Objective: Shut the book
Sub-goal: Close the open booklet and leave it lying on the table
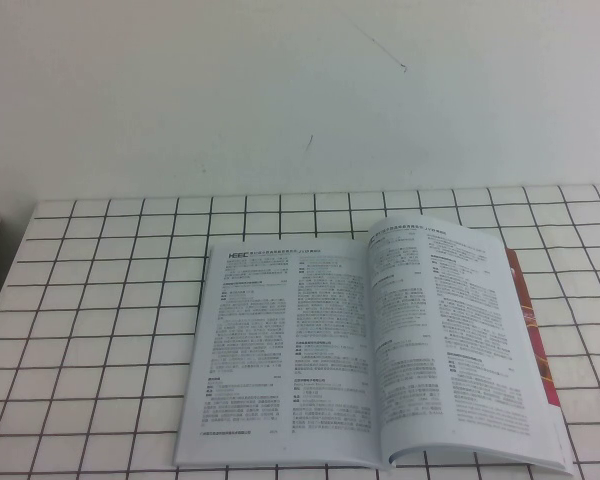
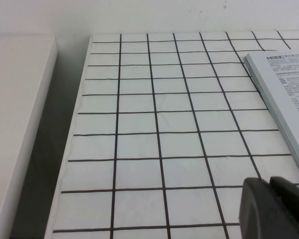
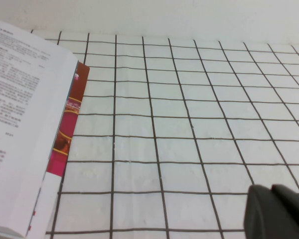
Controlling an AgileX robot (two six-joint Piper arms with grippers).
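**A:** Where's the book (image 1: 370, 350)?

**B:** It lies open and flat on the desk (image 1: 100, 300), near the front edge and right of centre. Both pages of dense print face up, and the right-hand pages bow up a little at the spine. A strip of red cover (image 1: 533, 330) shows from under the right-hand pages along their outer edge.

**A:** Desk surface?

**B:** White cloth ruled in a dark grid. There's a plain white wall (image 1: 280, 90) behind it.

**A:** Left gripper (image 2: 276, 209)?

**B:** It's out of the high view. Only a dark part of it shows in its own wrist view, over bare grid on the book's left side, near the outer edge of the left page but not touching it. Jaws — cannot tell whether they stand apart or together, or whether they grip anything.

**A:** Right gripper (image 3: 276, 211)?

**B:** Much the same, with one dark part in its wrist view. It's over bare grid on the book's right side, well apart from the red cover. Jaws — cannot tell there either.
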